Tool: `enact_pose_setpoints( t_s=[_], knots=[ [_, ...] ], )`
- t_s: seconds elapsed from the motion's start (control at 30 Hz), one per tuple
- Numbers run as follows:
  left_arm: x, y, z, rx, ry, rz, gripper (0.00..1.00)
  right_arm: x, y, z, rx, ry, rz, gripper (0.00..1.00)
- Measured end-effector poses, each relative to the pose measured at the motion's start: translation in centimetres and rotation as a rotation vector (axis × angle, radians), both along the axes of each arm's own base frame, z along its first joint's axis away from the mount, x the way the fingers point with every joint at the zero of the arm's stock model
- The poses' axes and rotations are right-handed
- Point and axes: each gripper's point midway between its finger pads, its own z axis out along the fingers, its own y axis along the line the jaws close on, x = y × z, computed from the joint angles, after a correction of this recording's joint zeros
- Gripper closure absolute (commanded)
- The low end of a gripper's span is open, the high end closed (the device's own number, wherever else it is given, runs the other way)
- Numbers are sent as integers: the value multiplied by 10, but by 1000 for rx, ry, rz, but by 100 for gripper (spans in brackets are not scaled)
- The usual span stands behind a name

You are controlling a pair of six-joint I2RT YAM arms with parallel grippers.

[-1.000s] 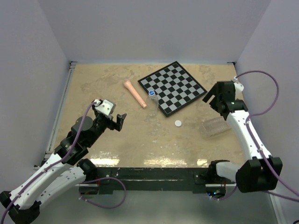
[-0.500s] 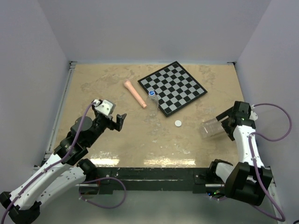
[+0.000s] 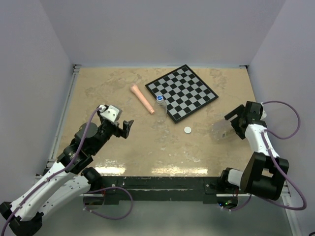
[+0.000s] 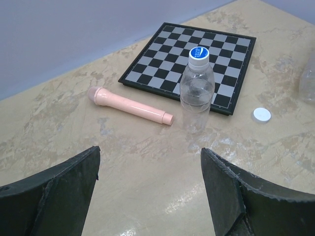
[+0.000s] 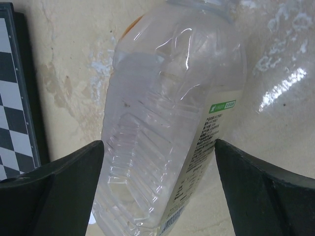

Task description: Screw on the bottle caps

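Observation:
A small clear bottle stands upright beside the chessboard's near edge, with the blue cap on its neck. The white cap lies flat on the table. The large clear bottle lies on its side at the right. In the right wrist view its ribbed body and label fill the space between the fingers. My right gripper stands open astride it, a fingertip close to each side. My left gripper hangs open and empty over bare table at the left.
A black-and-white chessboard lies at the back centre, its edge near the large bottle. A pink tapered stick lies left of the small bottle. Walls close in the table on three sides.
My right arm has swung from beside the chessboard's right corner towards the near side and come down over the large bottle. The left arm and the other things have not moved.

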Motion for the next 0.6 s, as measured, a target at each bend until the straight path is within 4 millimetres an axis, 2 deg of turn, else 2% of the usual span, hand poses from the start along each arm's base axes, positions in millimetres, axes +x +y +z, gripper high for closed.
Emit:
enact_pose_setpoints(
  t_s=[0.1,0.4,0.6],
  knots=[
    [0,-1,-1,2,3,-3,13,11,-4,0,-20,-7,20,1],
    [3,-3,-4,6,11,-10,13,39,-20,0,-84,-12,50,2],
    [3,-6,-7,9,19,-23,13,54,-29,4,-194,44,74,1]
  ],
)
